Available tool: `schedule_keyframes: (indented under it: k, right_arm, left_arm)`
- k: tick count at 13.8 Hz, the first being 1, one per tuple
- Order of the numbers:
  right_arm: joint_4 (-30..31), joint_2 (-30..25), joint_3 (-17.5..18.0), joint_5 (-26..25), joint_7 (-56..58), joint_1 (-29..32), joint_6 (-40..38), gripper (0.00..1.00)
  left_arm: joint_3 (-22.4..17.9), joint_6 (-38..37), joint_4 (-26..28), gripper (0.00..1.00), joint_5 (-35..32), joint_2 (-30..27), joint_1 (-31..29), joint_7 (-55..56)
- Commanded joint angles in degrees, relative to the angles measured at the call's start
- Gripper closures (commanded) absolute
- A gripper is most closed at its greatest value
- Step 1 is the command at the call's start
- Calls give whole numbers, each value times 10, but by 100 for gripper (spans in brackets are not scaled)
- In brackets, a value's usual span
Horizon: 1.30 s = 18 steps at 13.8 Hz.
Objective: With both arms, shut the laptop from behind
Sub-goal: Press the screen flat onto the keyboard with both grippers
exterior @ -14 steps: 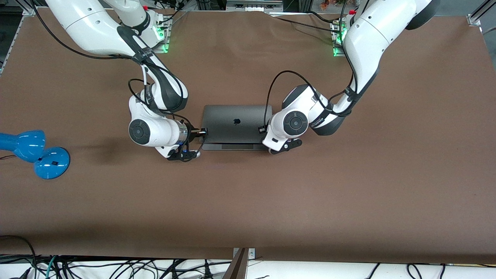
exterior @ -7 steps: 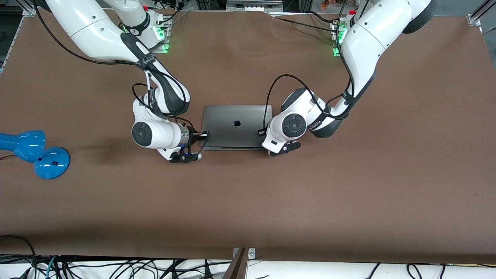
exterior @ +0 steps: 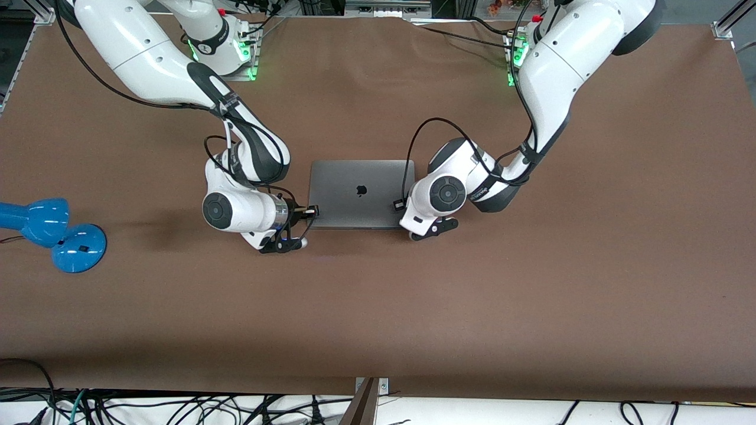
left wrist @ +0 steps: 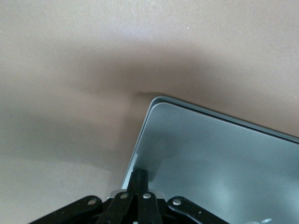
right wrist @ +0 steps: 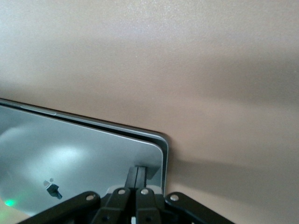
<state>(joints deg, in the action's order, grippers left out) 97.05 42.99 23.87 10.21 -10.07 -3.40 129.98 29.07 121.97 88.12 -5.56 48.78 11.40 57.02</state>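
Note:
The space-grey laptop [exterior: 360,193] lies in the middle of the table with its lid down flat over the base and the apple logo facing up. My right gripper [exterior: 313,209] is shut, its tips resting on the lid's corner toward the right arm's end. My left gripper [exterior: 399,205] is shut, its tips resting on the lid's corner toward the left arm's end. In the right wrist view the shut fingers [right wrist: 136,175] touch the lid [right wrist: 84,154], with a thin dark seam along its edge. In the left wrist view the shut fingers [left wrist: 140,179] touch the lid [left wrist: 224,158].
A blue desk lamp [exterior: 53,233] lies on the brown table [exterior: 378,307] at the right arm's end. Loose cables [exterior: 177,407] run along the table edge nearest the front camera.
The lid has come down: the strip of base that showed at its near edge is now covered. Both grippers moved down with the lid.

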Motion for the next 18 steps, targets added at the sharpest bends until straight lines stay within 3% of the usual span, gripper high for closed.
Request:
schedule_keyframes:
  k: [1, 12, 13, 14, 15, 18]
  right_arm:
    - [-15, 10, -1, -7, 8, -5, 1, 100]
    - [-20, 16, -2, -2, 10, -5, 12, 100]
    - [-22, 14, -2, 0, 8, -5, 11, 100]
    - [-25, 12, -2, 1, 8, -4, 7, 100]
    - [-30, 11, -2, 3, 6, -4, 5, 93]
    - [-31, 3, -2, -5, 11, 0, 4, 36]
  left_arm:
    - [-7, 0, -21, 100, -20, 16, 12, 5]
    - [-7, 0, -21, 100, -21, 15, 11, 5]
    - [-7, 0, -21, 64, -22, 11, 8, 8]
    - [-6, -2, -19, 1, -23, 4, -3, 6]
    - [-2, -9, -16, 0, -23, -3, -15, 1]
    - [2, -24, -15, 0, -23, -16, -23, 1]
